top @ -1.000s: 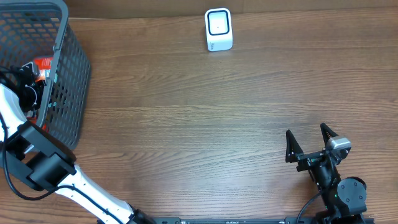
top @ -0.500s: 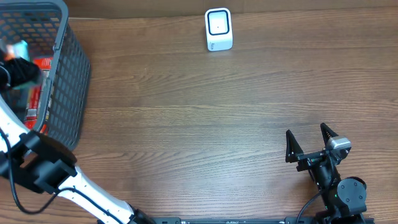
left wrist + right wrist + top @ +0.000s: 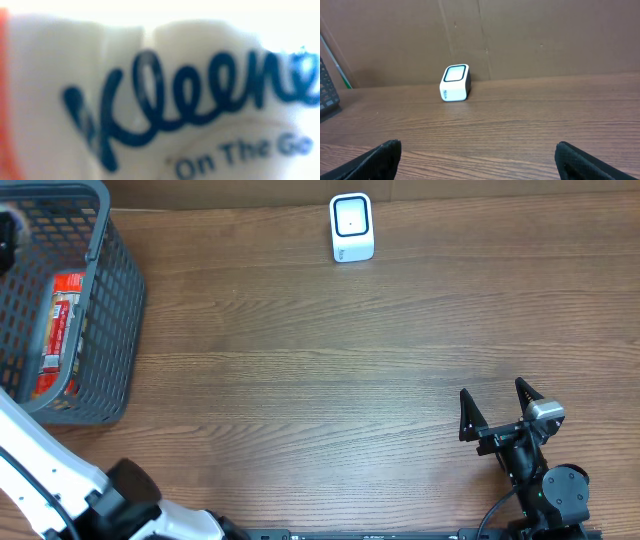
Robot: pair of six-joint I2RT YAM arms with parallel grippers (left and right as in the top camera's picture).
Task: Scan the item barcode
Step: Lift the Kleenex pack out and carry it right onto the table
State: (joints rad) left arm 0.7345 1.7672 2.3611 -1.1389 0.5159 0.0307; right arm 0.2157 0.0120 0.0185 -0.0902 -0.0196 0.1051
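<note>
The Kleenex tissue pack [image 3: 165, 100] fills the left wrist view, close against the lens. So the left end effector [image 3: 6, 226], at ten o'clock, looks clamped on it above the basket [image 3: 112, 330], probably to carry it to the scanner [image 3: 351, 227] at twelve. A red packet [image 3: 60, 330] lies in the basket. The right end effector [image 3: 492, 392] waits spread wide at four o'clock over the table [image 3: 300, 380]. A second ago the left arm was down in the basket; it has since lifted clear toward the frame's edge, while the right has not moved.

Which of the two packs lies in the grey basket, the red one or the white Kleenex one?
The red pack, lying on the floor of the basket. The white Kleenex pack is not seen there; it fills the left wrist view.
</note>
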